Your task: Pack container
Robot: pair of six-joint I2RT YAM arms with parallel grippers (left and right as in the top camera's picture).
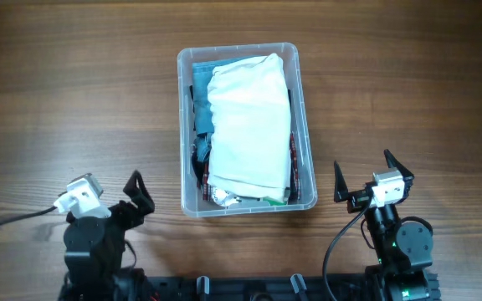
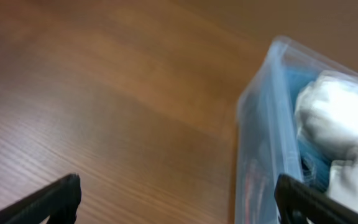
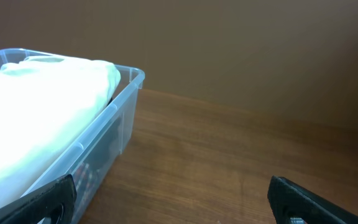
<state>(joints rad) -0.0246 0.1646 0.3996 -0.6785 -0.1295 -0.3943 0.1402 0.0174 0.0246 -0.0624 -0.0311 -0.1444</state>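
The clear plastic container (image 1: 306,142) stands in the middle of the wooden table, holding folded garments with a white one (image 1: 248,125) on top and blue and dark ones under it. It also shows in the left wrist view (image 2: 257,155) and in the right wrist view (image 3: 120,112). My left gripper (image 1: 138,194) is open and empty near the front left, apart from the container. My right gripper (image 1: 362,180) is open and empty at the front right, a little right of the container's near corner. The jaws also show open in the left wrist view (image 2: 179,205) and right wrist view (image 3: 173,202).
A black cable (image 1: 7,221) runs from the left arm over the table's front left. The arm bases (image 1: 249,288) stand along the front edge. Bare wooden table (image 1: 74,100) lies on both sides of the container.
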